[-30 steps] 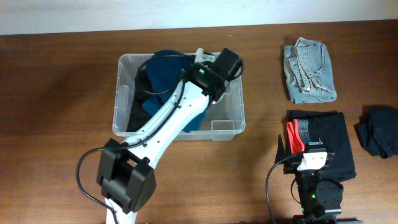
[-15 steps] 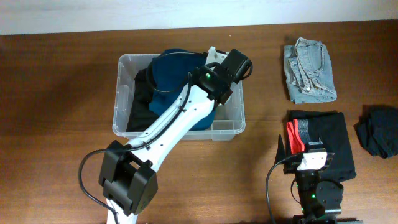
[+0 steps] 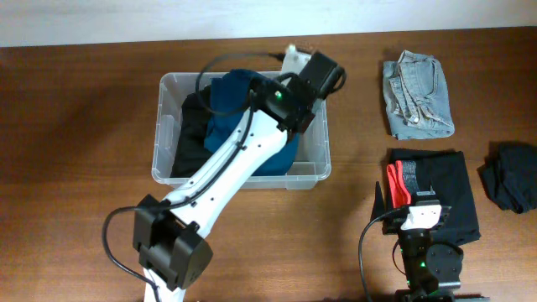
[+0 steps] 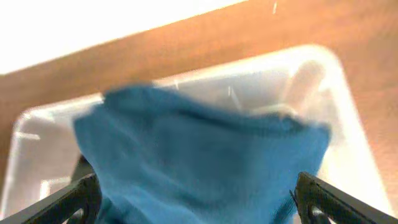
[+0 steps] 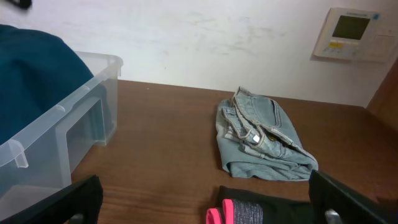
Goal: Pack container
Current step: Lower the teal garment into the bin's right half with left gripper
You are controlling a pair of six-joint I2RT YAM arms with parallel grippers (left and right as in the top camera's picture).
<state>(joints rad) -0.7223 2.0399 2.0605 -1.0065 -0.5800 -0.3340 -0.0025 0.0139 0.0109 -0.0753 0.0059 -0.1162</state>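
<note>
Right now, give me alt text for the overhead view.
The left gripper hangs open over the far right corner of the container, above a blue garment on dark clothes inside. To the right lie jeans, a folded black garment and a dark bundle.

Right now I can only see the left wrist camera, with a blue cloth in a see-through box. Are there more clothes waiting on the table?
Observer: Yes. Folded jeans lie on the table, to the right of the box.
Operator: Anything else?
Observer: A folded black garment with something red and pink at its edge lies just in front of the right arm.
Operator: Is that all?
Observer: No, a dark bundle sits by the table's right edge.
</note>
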